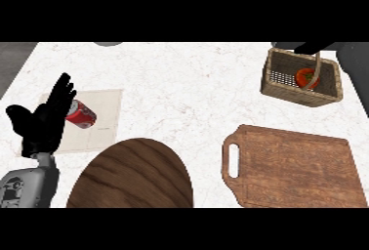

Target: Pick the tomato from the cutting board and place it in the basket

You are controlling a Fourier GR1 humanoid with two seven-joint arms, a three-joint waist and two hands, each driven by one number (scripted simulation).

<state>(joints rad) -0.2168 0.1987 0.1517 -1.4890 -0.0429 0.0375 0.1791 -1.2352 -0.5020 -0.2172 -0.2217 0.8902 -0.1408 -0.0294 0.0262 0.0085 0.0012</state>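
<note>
The red tomato (305, 76) lies inside the wicker basket (282, 88) at the far right of the counter, partly behind the basket's thin handle. My right hand (315, 47) hovers just over the basket's far rim, cut off by the view's top edge, open and apart from the tomato. The wooden cutting board (296, 166) at the near right has nothing on it. At the left edge my left hand (45, 122) rests open, fingers up.
A red soda can (81, 115) stands on a beige mat (101, 122) right beside my left hand. A dark round wooden plate (133, 176) sits at the near middle. White marble counter (180, 83) stretches between the mat and the basket.
</note>
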